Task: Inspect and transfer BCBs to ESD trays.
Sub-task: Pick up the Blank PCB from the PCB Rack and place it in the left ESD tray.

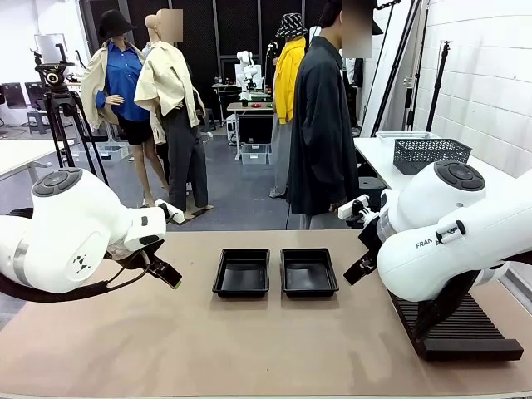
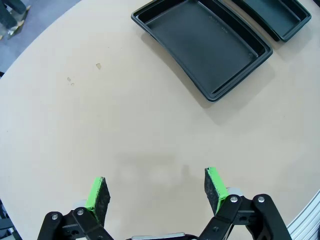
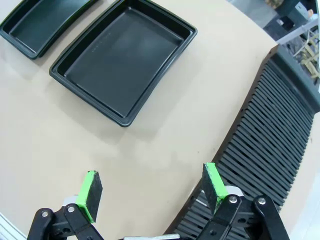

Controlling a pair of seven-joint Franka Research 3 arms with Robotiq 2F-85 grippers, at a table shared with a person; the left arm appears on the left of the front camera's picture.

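The left end effector (image 1: 172, 280) hangs over the tan surface (image 1: 249, 349), fingers spread wide and holding nothing. Right of it, mid-surface, one ESD tray (image 1: 242, 273) lies flat with a second ESD tray (image 1: 308, 272) just beside it, rims apart. Farther right, the right end effector (image 1: 359, 270) gapes wide too, empty, near the ribbed black rack (image 1: 461, 328)

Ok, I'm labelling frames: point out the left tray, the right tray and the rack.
Left tray (image 1: 242, 273), front view, bare floor.
Right tray (image 1: 308, 272), front view, bare floor.
Rack (image 1: 482, 328), front view, ribbed top.
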